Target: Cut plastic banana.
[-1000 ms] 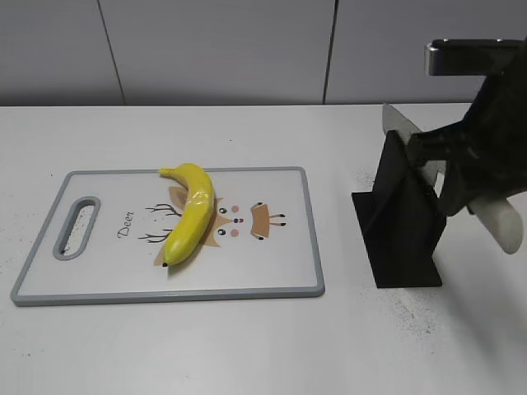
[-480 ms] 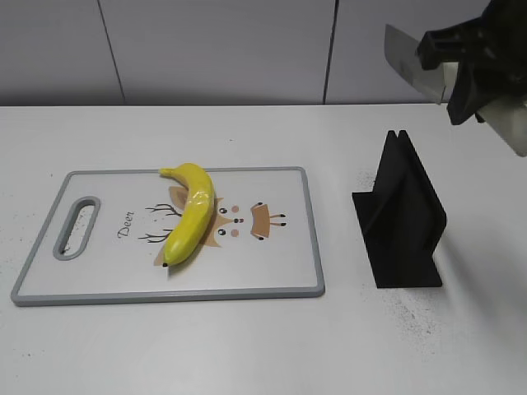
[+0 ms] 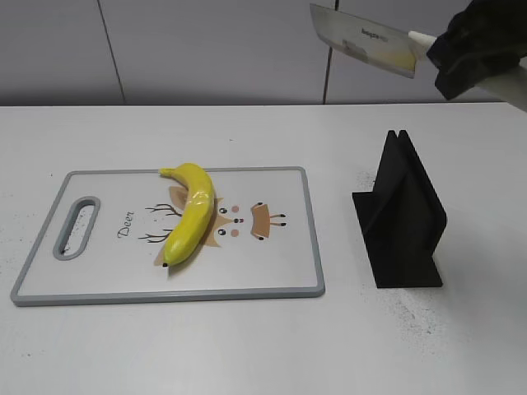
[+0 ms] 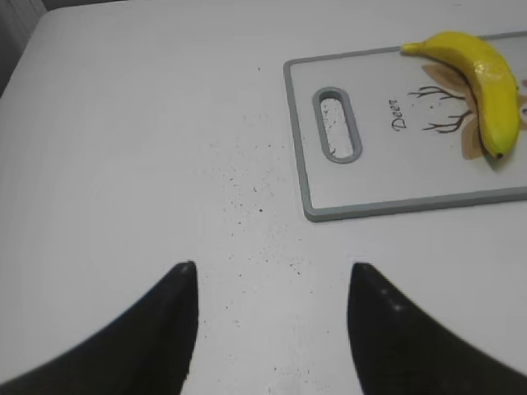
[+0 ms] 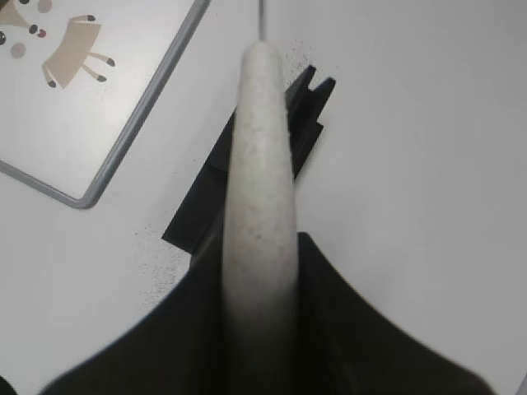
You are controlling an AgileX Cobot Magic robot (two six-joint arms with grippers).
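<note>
The yellow plastic banana [image 3: 191, 214] lies whole on the white cutting board [image 3: 107, 271], across its deer print; it also shows in the left wrist view [image 4: 486, 74]. My right gripper [image 3: 471, 45] is shut on the pale handle [image 5: 259, 181] of a knife [image 3: 361, 39] and holds it high at the top right, blade pointing left, above the black knife stand [image 3: 402, 216]. My left gripper [image 4: 272, 276] is open and empty over bare table, left of the board [image 4: 370, 181]; it is outside the exterior view.
The black knife stand stands right of the board, below the held knife, and shows under the handle in the right wrist view [image 5: 198, 214]. The board's grey-rimmed handle slot [image 3: 76, 227] is at its left end. Dark specks dot the white table.
My right gripper has lifted the knife out of the black stand and raised it to the top right, with the blade swinging left. The banana and board have not moved.
</note>
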